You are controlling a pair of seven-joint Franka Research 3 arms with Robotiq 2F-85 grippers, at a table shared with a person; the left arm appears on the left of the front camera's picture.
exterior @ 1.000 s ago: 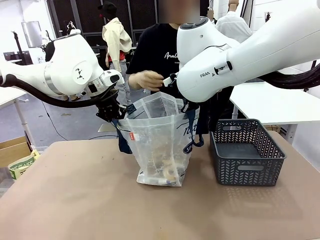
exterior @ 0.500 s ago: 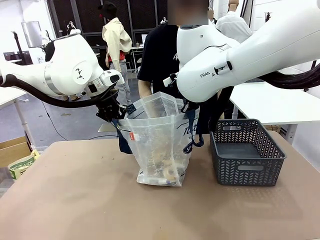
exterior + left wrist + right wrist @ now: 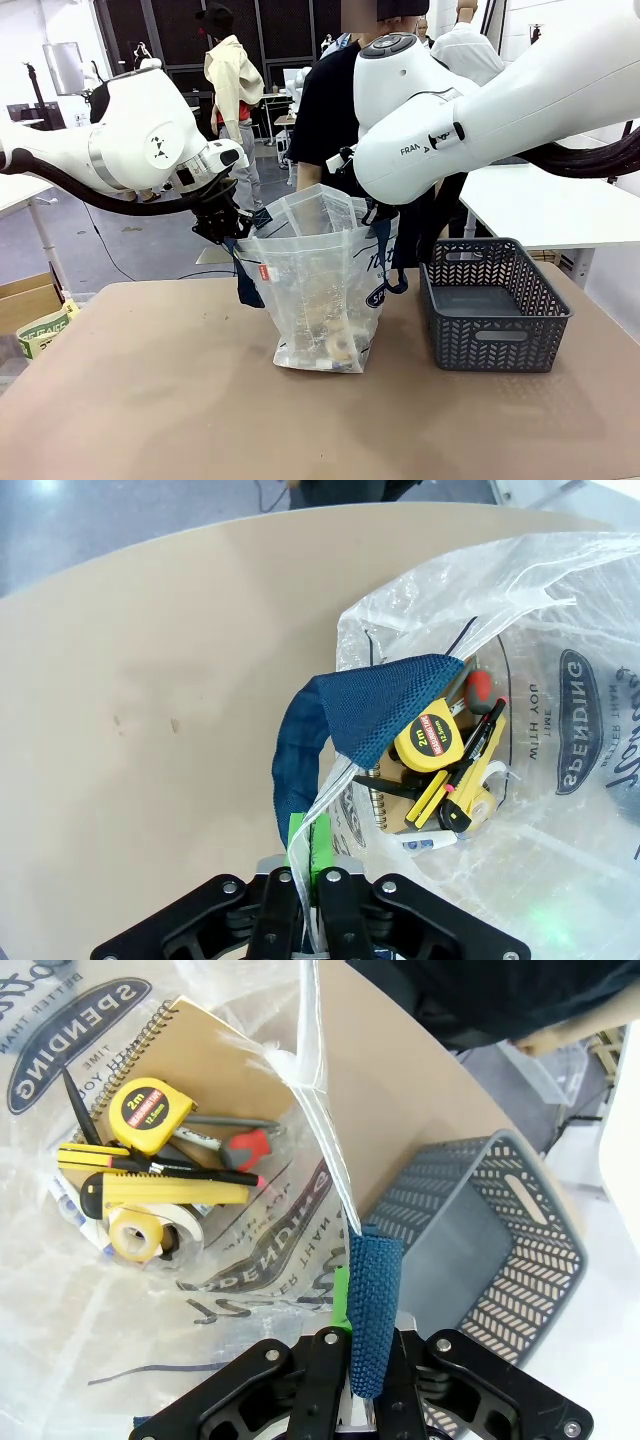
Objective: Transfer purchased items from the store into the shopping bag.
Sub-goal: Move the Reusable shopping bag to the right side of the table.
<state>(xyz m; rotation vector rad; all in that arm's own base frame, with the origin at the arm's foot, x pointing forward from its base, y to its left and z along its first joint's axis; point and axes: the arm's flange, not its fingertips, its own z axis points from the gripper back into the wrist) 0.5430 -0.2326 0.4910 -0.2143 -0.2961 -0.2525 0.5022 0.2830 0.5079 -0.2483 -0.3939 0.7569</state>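
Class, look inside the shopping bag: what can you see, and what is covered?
Inside the bag: a yellow tape measure, a cutter, a tape roll and a red-handled tool, lying on a spiral notebook. Part of the notebook and anything beneath are covered.

The shopping bag [image 3: 585,720] reads "SPENDING" (tape measure [image 3: 432,742]: "2m").

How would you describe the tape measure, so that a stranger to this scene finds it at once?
On the table stands a clear bag, held open. At its bottom, by a brown notebook, lies the tape measure. It is the squat yellow case marked 2m; the yellow knife beside it is long and slim.
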